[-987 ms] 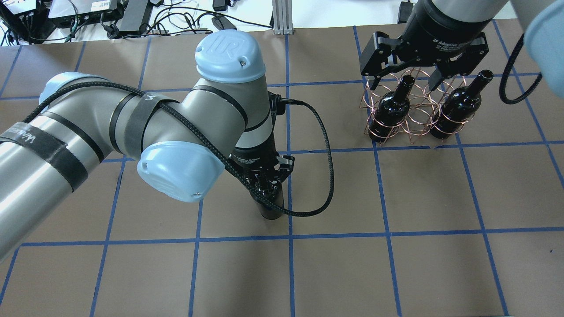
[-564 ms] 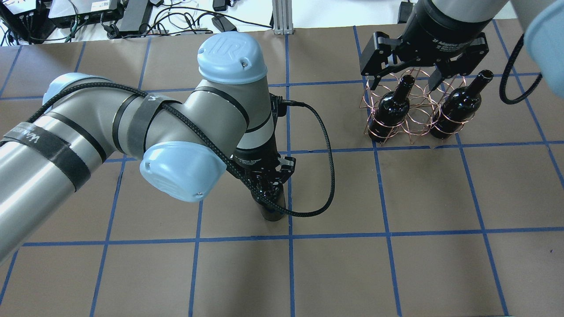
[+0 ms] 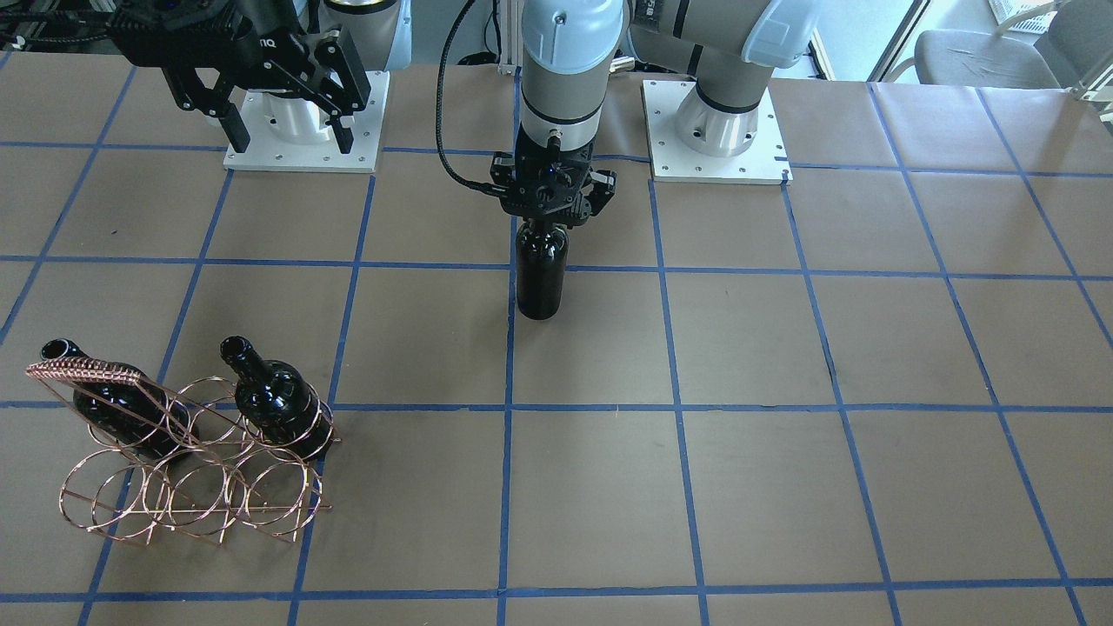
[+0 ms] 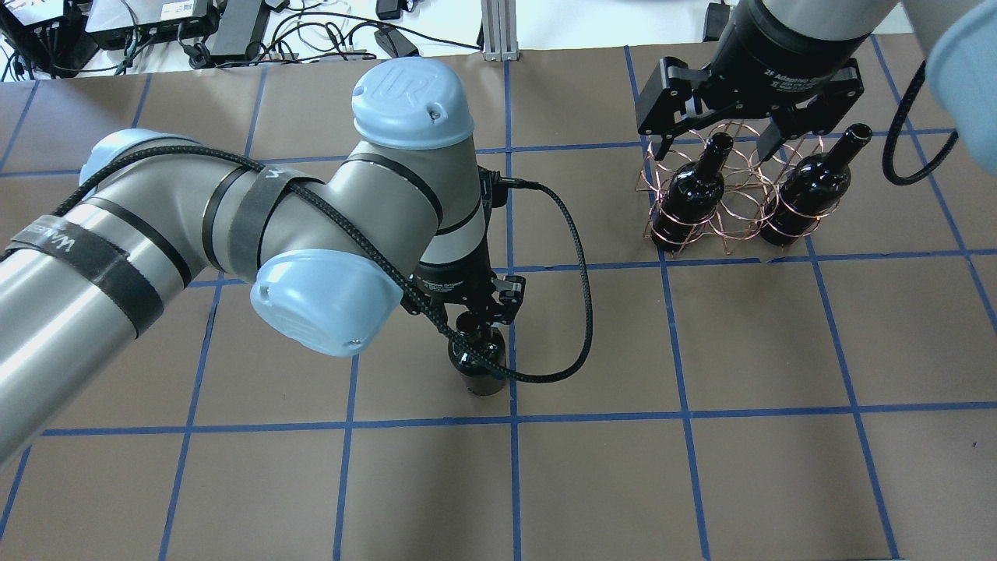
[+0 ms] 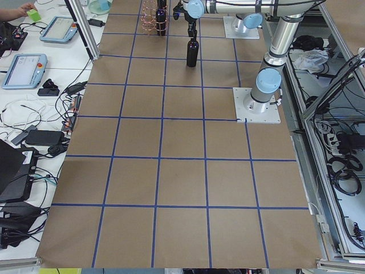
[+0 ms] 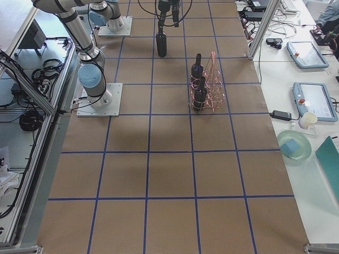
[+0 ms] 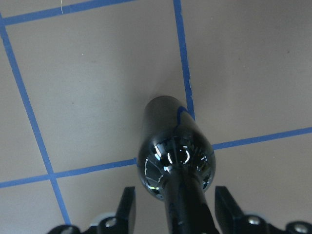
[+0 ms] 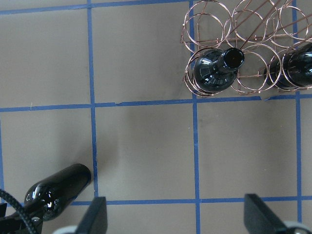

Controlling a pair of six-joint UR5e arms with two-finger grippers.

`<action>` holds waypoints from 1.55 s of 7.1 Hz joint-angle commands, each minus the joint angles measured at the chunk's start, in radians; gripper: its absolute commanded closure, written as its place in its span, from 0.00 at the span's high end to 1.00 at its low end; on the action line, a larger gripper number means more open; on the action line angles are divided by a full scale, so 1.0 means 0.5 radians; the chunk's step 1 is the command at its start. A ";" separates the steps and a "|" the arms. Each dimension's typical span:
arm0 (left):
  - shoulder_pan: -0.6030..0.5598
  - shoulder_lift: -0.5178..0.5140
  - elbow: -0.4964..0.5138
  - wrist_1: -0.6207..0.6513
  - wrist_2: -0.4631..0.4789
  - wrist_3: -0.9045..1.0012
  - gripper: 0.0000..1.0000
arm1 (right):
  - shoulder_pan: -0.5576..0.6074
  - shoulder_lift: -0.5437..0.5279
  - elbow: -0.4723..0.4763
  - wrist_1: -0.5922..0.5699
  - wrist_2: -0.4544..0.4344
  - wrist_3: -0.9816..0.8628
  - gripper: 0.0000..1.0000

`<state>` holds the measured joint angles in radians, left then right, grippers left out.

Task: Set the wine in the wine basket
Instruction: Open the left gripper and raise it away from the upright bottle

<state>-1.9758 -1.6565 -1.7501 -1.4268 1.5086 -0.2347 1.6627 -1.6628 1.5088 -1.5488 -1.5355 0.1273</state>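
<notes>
A glossy black wine bottle (image 3: 541,278) stands upright near the table's middle, also in the overhead view (image 4: 472,352) and the left wrist view (image 7: 175,156). My left gripper (image 3: 541,226) is straddling its neck from above; in the left wrist view (image 7: 175,210) both fingers stand a little apart from the neck, so it is open. The copper wire basket (image 3: 187,500) holds two more bottles (image 4: 693,195) (image 4: 810,191) in its outer slots. My right gripper (image 4: 714,148) hovers open and empty above the basket (image 4: 740,206).
Brown paper with a blue tape grid covers the table (image 4: 740,483). Cables and power bricks (image 4: 234,31) lie beyond the far edge. The two arm base plates (image 3: 713,130) sit at the robot's side.
My left arm and the bottle under it have shifted slightly right and down in the overhead view. More of the bottle's shoulder shows now. The right arm has not moved.
</notes>
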 commanded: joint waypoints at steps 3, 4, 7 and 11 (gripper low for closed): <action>0.177 0.058 0.345 -0.150 0.032 0.028 1.00 | 0.000 0.000 -0.002 0.002 0.000 0.000 1.00; 0.381 0.061 0.462 -0.147 0.099 0.058 1.00 | -0.003 0.000 -0.002 0.005 0.000 0.000 1.00; 0.858 0.064 0.524 -0.144 0.088 0.190 1.00 | 0.000 -0.003 0.001 0.005 -0.003 0.003 1.00; 1.126 0.101 0.497 -0.247 0.121 0.396 1.00 | 0.217 0.064 -0.002 -0.022 0.000 0.180 1.00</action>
<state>-1.4274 -1.6204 -1.4995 -1.5215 1.5667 -0.0478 1.7237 -1.6491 1.5091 -1.5561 -1.5355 0.1706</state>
